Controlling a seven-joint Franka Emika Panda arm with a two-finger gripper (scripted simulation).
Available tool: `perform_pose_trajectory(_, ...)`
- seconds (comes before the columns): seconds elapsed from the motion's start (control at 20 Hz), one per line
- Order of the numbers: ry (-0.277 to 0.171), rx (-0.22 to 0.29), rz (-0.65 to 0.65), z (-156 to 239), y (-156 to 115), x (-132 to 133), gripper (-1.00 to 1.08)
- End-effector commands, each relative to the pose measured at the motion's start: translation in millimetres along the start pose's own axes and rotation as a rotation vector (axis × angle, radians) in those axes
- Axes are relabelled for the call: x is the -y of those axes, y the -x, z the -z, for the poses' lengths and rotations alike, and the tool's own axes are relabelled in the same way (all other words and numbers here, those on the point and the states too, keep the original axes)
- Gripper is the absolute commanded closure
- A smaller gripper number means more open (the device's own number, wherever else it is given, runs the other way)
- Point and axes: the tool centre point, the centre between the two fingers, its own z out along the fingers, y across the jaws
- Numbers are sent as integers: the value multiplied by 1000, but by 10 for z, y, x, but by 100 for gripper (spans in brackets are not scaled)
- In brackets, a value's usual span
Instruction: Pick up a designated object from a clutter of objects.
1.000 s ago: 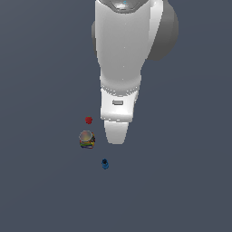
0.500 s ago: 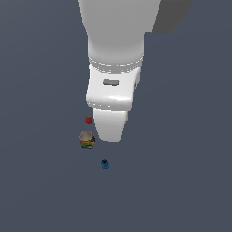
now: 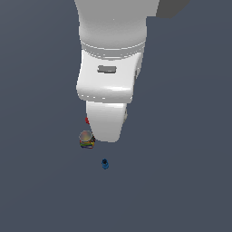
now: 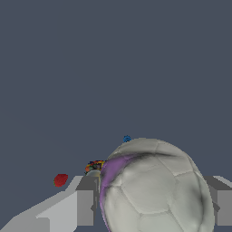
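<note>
Wrist view shows you the gripper clenched on the whitish ball; the exterior view hides it behind the arm.

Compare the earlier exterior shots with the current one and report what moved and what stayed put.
The arm has pushed closer to the exterior camera and looms larger, its tip now covering most of the red lump. The wrist view shows the whitish ball between the end effector fingers; contact can't be confirmed. The multicoloured can and the blue item stayed where they were.
</note>
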Motion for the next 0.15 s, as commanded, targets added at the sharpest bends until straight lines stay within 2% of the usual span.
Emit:
perform_pose_trajectory(0.0, 1, 0, 0, 31, 1, -14, 108)
perform_pose_trajectory(0.1, 1, 0, 0, 35, 2, -17, 108)
